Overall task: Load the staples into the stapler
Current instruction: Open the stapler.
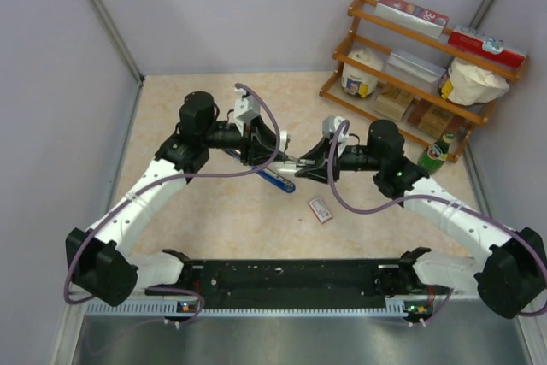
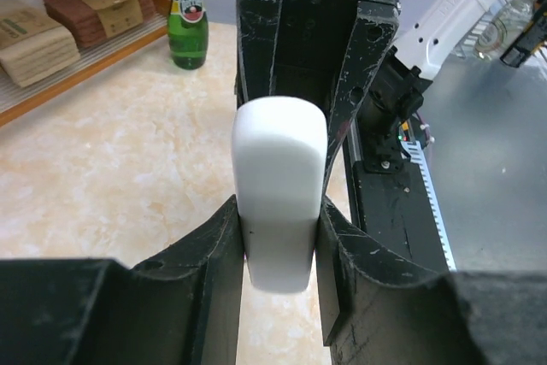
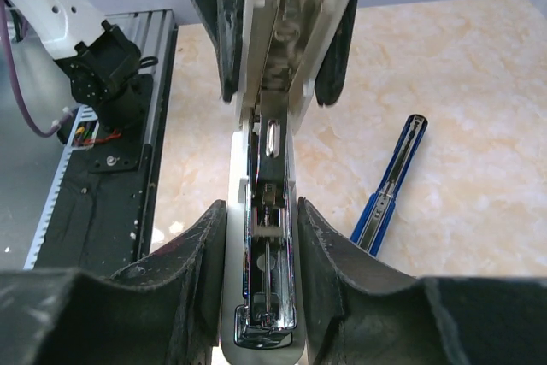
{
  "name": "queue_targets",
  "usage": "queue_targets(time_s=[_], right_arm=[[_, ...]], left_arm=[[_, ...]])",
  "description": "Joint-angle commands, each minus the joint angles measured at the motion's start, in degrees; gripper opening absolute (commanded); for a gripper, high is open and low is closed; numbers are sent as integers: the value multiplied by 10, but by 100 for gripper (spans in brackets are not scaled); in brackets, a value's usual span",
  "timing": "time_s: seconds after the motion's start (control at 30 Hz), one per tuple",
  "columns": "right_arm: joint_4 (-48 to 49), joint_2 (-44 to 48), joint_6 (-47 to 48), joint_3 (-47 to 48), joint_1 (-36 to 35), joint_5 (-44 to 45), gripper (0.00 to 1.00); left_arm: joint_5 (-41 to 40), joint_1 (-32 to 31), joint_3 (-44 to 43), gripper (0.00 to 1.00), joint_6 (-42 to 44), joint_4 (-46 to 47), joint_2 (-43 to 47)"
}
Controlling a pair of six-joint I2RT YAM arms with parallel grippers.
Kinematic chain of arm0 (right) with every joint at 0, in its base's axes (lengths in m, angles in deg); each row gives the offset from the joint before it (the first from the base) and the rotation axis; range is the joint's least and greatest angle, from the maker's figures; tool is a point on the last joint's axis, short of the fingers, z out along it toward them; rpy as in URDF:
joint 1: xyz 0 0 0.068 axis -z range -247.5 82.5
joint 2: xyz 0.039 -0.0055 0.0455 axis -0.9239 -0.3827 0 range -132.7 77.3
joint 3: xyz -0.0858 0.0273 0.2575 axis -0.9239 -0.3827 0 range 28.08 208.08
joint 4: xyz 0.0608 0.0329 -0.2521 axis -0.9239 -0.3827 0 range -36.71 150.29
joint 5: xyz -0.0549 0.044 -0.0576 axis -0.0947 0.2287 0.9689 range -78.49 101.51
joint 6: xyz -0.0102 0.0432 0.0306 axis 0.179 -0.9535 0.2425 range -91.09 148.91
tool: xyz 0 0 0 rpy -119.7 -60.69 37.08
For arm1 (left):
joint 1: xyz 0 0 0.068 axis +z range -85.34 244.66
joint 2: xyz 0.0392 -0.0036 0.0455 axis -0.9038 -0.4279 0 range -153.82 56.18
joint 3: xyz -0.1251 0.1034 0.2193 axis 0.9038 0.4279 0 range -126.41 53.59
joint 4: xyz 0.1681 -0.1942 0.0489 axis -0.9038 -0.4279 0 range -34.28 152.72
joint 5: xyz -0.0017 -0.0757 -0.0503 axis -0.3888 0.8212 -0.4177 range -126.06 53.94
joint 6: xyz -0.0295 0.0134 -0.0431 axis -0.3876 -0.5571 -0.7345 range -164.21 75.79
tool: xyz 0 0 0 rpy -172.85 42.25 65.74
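The blue stapler [image 1: 278, 179] lies opened out flat on the table under the two grippers; it also shows in the right wrist view [image 3: 391, 185]. No gripper touches it. Both grippers hold the white stapler [image 1: 297, 161], swung open, in the air between them. My left gripper [image 2: 278, 237] is shut on its white cover [image 2: 278, 194]. My right gripper [image 3: 261, 245] is shut on the half with the open chrome channel [image 3: 272, 254]. The small red-and-white staple box [image 1: 320, 208] lies on the table near the right gripper. No loose staple strips show.
A wooden rack [image 1: 410, 66] with boxes, jars and bags stands at the back right, with a green bottle [image 1: 434, 156] at its foot, also in the left wrist view [image 2: 188, 14]. The black base rail [image 1: 291, 275] runs along the near edge. Grey walls close in both sides.
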Motion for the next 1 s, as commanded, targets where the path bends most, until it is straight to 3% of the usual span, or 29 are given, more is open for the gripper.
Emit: queue_targets(time_s=[0.0, 0.17, 0.6, 0.8, 0.97], right_arm=[[95, 34, -92, -32, 29, -26, 0], [153, 41, -133, -58, 42, -18, 0], [195, 35, -165, -83, 55, -12, 0], [185, 32, -154, -78, 55, -13, 0], [177, 31, -146, -76, 54, -19, 0]], left_arm=[[-34, 50, 33, 1, -103, 155, 48], [-68, 88, 80, 3, -196, 278, 78], [-86, 136, 142, 7, -369, 481, 87], [-60, 136, 135, 13, -353, 471, 76], [-40, 133, 129, 25, -344, 458, 69]])
